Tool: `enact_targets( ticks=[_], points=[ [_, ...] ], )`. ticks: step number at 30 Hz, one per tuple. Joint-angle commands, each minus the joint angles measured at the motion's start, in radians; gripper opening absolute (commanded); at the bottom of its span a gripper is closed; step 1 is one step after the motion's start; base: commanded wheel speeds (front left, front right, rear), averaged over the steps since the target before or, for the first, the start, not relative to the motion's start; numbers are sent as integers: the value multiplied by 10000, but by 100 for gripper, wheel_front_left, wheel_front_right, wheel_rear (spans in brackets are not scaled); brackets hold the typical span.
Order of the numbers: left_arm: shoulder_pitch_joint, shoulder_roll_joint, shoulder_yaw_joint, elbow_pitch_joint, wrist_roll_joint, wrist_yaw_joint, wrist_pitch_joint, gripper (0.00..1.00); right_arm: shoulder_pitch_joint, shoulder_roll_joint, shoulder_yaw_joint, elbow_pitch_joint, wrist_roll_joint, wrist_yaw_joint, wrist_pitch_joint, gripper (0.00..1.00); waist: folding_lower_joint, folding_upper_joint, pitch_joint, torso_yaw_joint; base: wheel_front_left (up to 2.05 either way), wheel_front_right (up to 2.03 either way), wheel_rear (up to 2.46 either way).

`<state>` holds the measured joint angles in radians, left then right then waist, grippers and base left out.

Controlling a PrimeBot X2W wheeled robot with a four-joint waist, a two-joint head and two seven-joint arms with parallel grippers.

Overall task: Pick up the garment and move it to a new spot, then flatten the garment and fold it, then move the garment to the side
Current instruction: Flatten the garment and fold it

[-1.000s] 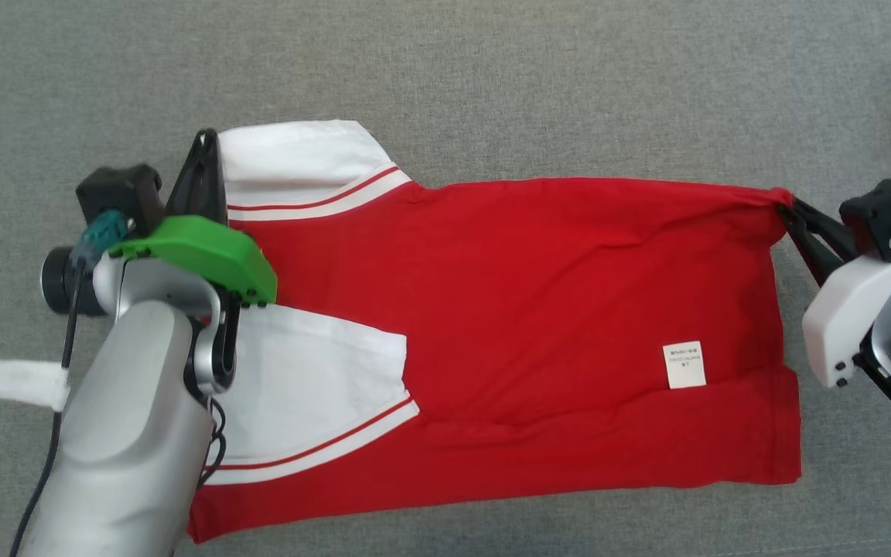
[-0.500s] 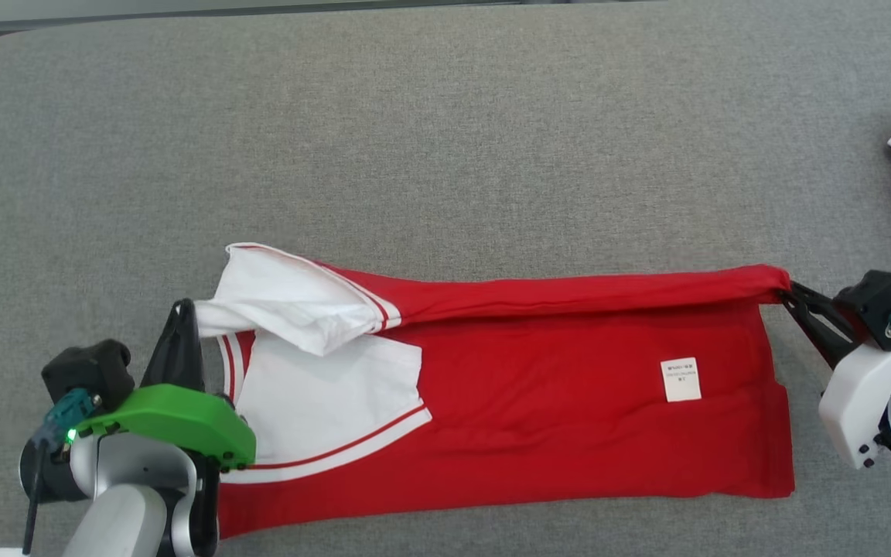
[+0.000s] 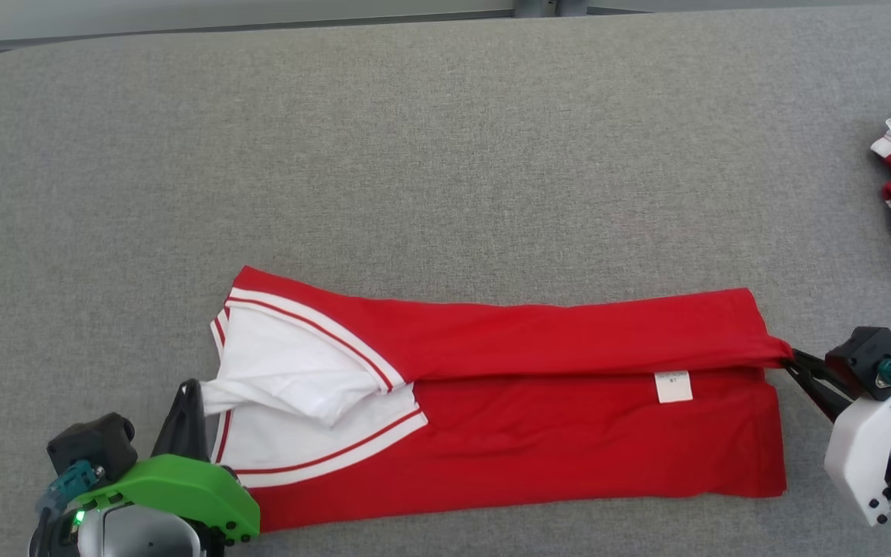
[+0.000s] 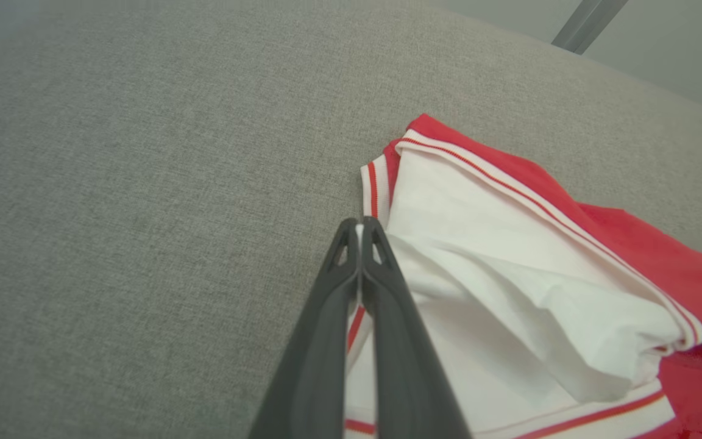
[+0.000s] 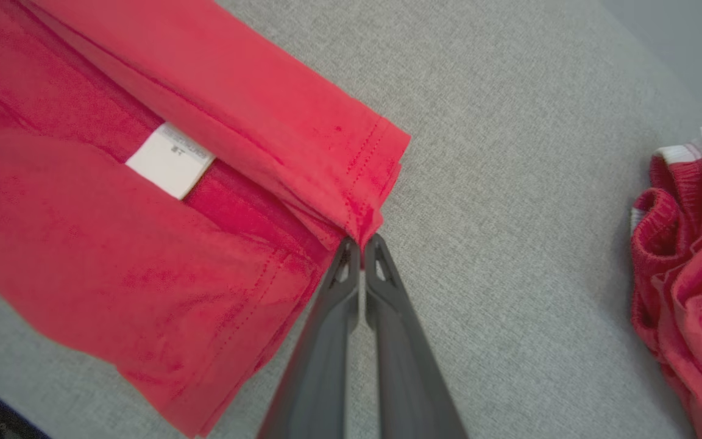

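I have both ends pinched: my left gripper (image 3: 186, 387) is closed on the edge of the white sleeve (image 3: 291, 371), and my right gripper (image 3: 790, 361) is closed on the red hem corner. The weak point, I judge, is the left side. Those fingers hold only a thin nip of cloth, and a hard tug could slip it free and drop the fold crooked. The sleeve is bunched under the folded band, so setting it down like this would trap a wrinkle. Uneven pulling would skew the fold line.

The garment (image 3: 538, 449) lies on the near part of the grey table (image 3: 445, 155), stretched between the grippers. It is a red shirt with white, red-striped sleeves, and its far long edge is folded toward me, reaching a white label (image 3: 673, 387). The red cloth is smooth; the sleeve is rumpled.
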<state>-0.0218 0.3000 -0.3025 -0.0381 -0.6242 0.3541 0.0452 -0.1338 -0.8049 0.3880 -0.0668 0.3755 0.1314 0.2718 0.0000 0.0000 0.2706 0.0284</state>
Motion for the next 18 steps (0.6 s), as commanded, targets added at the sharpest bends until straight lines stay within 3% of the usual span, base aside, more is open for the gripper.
enact_targets(
  ticks=[1,10,11,12,15,16,17,18],
  points=[
    [217,56,74,-71,-76,65,20,0,73,-103,82,87,-22,-17,61,0,0,0,-19,17,0,0,0],
    [805,-18,-68,9,-274,149,187,0,-266,-210,888,624,337,-17,234,2,0,0,-148,264,0,0,0],
    [809,-33,-87,61,-281,139,195,0,-265,-147,885,681,432,-17,285,41,0,0,-159,280,0,0,0],
    [820,-34,-133,120,-291,121,262,0,-262,-80,832,740,493,-17,342,100,0,0,-176,289,0,0,0],
    [835,-30,-232,292,-296,96,340,0,-210,90,639,864,522,-17,509,100,0,0,-226,306,0,0,0],
    [816,18,-293,366,-201,101,352,20,-166,162,549,883,516,-17,530,100,0,0,-249,309,0,0,0],
    [822,44,-376,447,-176,79,444,86,-102,207,476,877,484,-17,561,100,0,0,-277,308,0,0,0],
    [819,43,-391,478,-164,81,424,100,-21,263,366,849,487,-17,581,100,0,0,-309,305,0,0,0]
  ],
)
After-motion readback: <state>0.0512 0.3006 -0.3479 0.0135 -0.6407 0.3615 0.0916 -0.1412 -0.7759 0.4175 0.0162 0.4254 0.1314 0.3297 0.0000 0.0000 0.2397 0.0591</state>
